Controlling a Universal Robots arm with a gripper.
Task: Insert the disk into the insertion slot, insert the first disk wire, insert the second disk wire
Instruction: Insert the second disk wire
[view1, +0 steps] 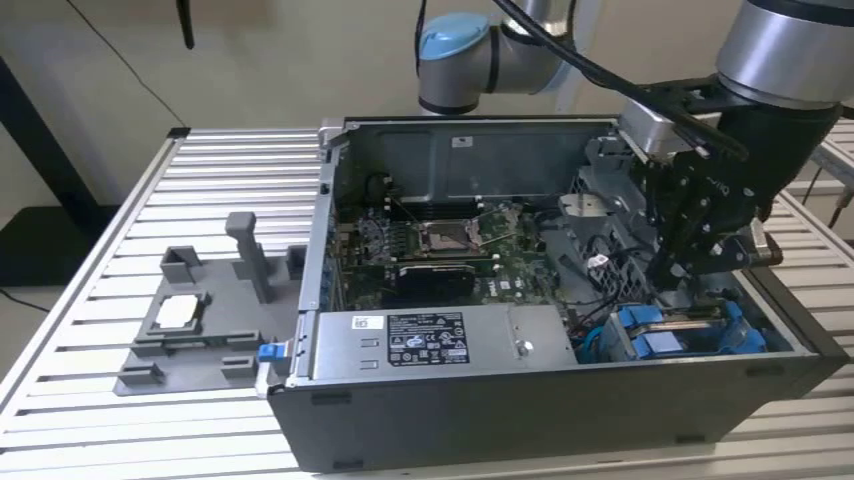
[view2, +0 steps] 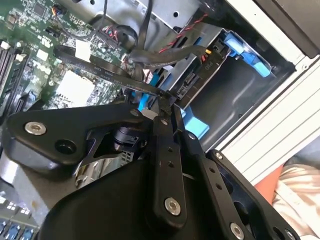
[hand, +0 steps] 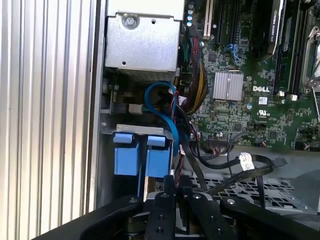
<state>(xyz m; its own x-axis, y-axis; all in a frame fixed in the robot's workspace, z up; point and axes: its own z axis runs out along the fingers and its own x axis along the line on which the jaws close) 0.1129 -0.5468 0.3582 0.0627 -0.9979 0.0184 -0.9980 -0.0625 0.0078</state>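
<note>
Reaching down into the open computer case (view1: 400, 420), gripper (view2: 169, 107) clenched on a black wire (view2: 100, 70) just above the disk (hand: 142, 160) seated in the insertion slot (view2: 230, 95).

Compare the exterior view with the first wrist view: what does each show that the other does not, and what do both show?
Exterior view alone: the grey holder with upright posts on the slatted table beside the computer case, and the arm's blue-capped joint.
First wrist view alone: a curved blue cable and a bundle of coloured wires beside a small silver heatsink.
Both: the green circuit board, the blue plastic tabs and the gripper.
</note>
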